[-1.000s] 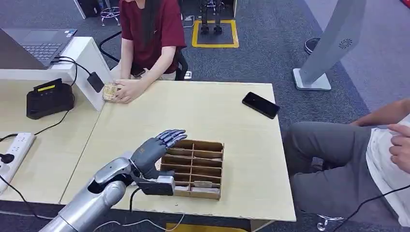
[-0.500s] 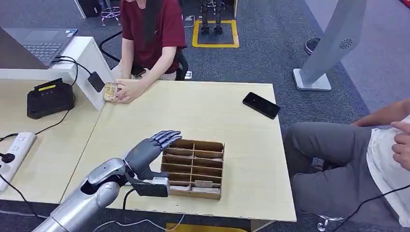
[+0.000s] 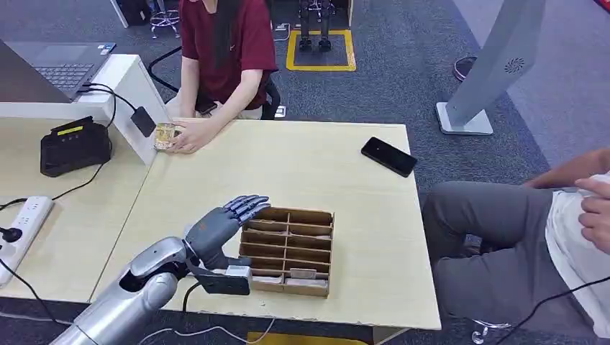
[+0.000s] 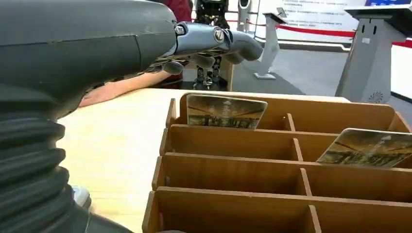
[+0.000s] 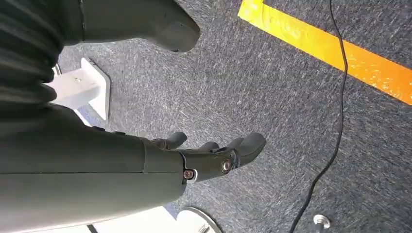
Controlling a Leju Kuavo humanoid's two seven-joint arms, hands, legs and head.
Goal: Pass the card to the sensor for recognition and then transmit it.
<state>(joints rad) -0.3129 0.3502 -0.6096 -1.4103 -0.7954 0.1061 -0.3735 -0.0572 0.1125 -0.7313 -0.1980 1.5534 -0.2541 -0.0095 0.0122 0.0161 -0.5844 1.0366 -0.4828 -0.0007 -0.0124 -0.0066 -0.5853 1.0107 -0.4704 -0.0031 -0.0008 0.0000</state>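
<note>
**Still at the pickup stage, no card in hand yet**

Going left to right in the head view: far left there's a white power strip (image 3: 20, 223), then a black desktop unit w/ a yellow strip on top (image 3: 72, 147). Prob the card sensor, but that's my guess; can't read anything on it. Next to it a white riser (image 3: 133, 83) w/ a laptop (image 3: 57, 65) on top. A person in a red top (image 3: 223, 39) sits at the far edge of the table (image 3: 288, 169), hand resting on a small object I can't make out.

Left hand (image 3: 223, 223) hovers at the left edge of the wooden divider tray (image 3: 291, 251), fingers stretched out fwd and close together, holding nothing. Wrist view backs that up: fingers (image 4: 214, 39) hang above the tray, clear of the cards. One card (image 4: 226, 110) stands upright in a far slot, another card (image 4: 369, 147) leans in a slot off to the side.

Right of the tray: a black phone (image 3: 388, 156), then a seated person's grey-trousered leg (image 3: 489, 230).

Right hand (image 5: 214, 158) hangs over carpet, fingers stretched out, empty.

Next move imo: drop the left hand onto a card's top edge and pinch it. Slots are narrow, so alignment needs care.
</note>
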